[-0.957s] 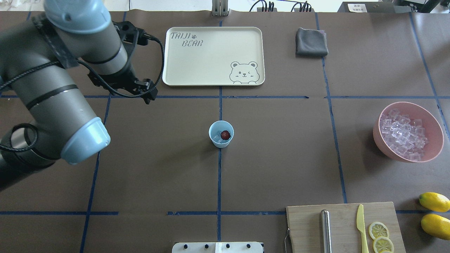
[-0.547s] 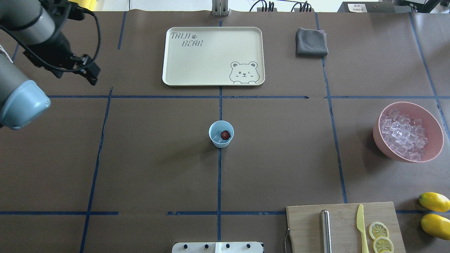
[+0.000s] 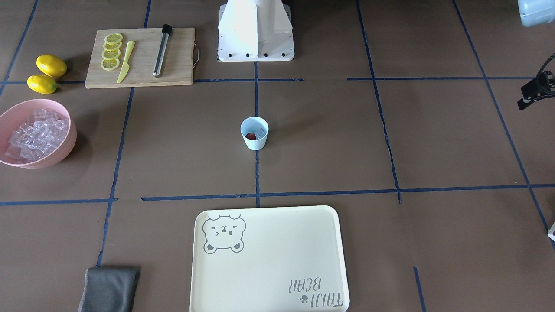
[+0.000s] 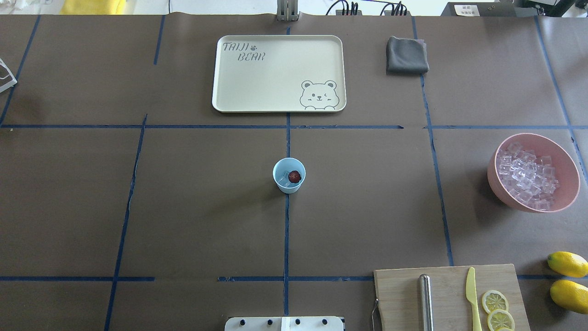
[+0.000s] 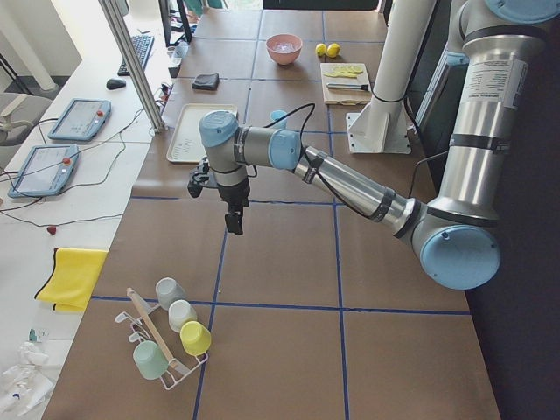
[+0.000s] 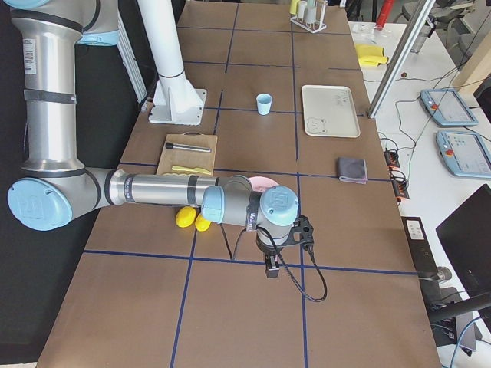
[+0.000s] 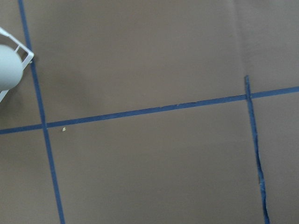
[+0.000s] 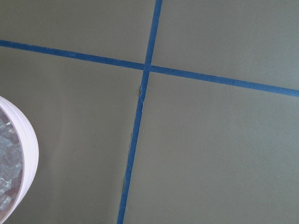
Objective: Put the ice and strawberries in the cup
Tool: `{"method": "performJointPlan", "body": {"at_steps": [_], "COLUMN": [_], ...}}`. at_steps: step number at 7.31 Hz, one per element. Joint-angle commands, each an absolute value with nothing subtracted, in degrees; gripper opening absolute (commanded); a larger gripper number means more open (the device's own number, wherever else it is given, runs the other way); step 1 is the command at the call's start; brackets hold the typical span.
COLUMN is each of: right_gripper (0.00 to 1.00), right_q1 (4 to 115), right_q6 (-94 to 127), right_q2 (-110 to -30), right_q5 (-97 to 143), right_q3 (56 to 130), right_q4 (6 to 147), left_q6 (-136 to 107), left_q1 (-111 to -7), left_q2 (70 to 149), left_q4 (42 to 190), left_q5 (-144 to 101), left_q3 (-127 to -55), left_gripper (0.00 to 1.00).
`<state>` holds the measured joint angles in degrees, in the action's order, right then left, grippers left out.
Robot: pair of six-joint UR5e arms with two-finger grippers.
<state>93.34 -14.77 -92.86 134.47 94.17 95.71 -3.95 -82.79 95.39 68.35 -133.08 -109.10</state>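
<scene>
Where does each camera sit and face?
Front-facing: across table, facing robot's white base.
Overhead: behind robot, looking down; no arms.
Exterior left: table end; left arm near.
Exterior right: other end; right arm near.
Left wrist: down onto white wire rack.
Right wrist: down onto round pink bowl.
First two share: pale blue plastic cup.

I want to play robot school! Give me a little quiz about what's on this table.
1. True or false: the strawberry is inside the cup.
2. Pick one: what colour is the bowl that holds most of the ice? A. green B. pink C. yellow
3. Fill the gap: you can count ___ whole lemons.

Key: 1. True. 2. B. 3. Two.
</scene>
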Motion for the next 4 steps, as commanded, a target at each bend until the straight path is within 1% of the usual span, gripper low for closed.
{"method": "performJointPlan", "body": {"at_steps": [1, 3, 4], "right_gripper": [1.00, 1.00, 1.00], "right_q1": [93.34, 93.34, 93.34], "right_q6": [-14.77, -14.77, -14.77], "right_q2": [-92.81, -92.81, -92.81], "right_q5": [134.47, 134.47, 134.47], "right_q3": [94.22, 94.22, 94.31], "right_q4": [95.71, 95.71, 95.71], "left_q6": [2.09, 6.75, 7.46], "left_q1": [-87.26, -89.64, -89.65], "left_q2": [92.12, 92.02, 91.15], "left_q4": [68.55, 69.60, 73.18], "left_q5": [-133.42, -134.21, -134.21], "left_q3": [-104.96, -100.39, -98.46], "left_gripper": [1.00, 1.00, 1.00]}}
